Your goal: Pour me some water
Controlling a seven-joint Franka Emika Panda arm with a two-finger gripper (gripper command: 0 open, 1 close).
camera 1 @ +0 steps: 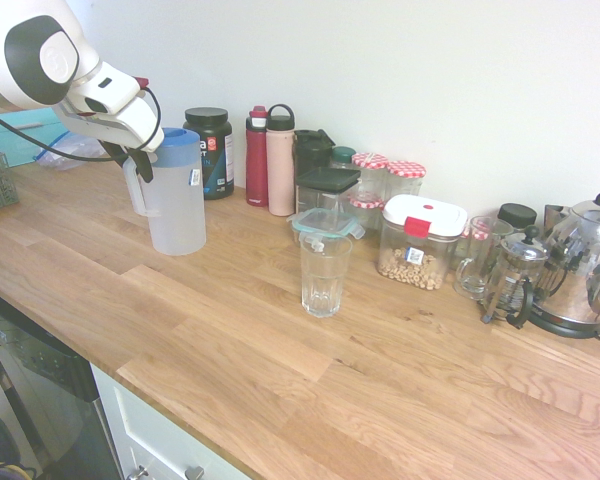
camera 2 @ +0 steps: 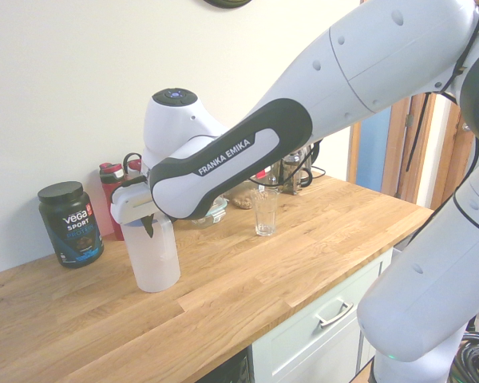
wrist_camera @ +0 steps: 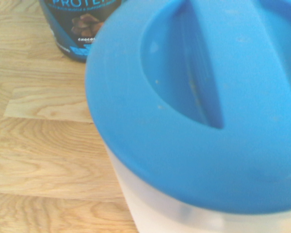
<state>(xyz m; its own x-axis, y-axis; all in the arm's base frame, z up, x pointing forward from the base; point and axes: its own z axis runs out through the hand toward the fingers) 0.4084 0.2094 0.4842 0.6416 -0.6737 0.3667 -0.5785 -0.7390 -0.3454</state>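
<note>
Claw (camera 1: 132,162) at the handle side of the pitcher (camera 1: 178,215), which stands upright on the bench (camera 1: 230,330); handle faces the arm, presumably so it can be gripped there for tipping. Glass (camera 1: 324,280) upright, apart from the pitcher, its mouth free to receive water. Blue lid (wrist_camera: 184,145) on; spout not made out, so pouring direction uncertain. The claw is narrow, but cannot tell whether it is gripping the handle: the hand hides the contact in the second exterior view. Water level unreadable through the cloudy wall.
</note>
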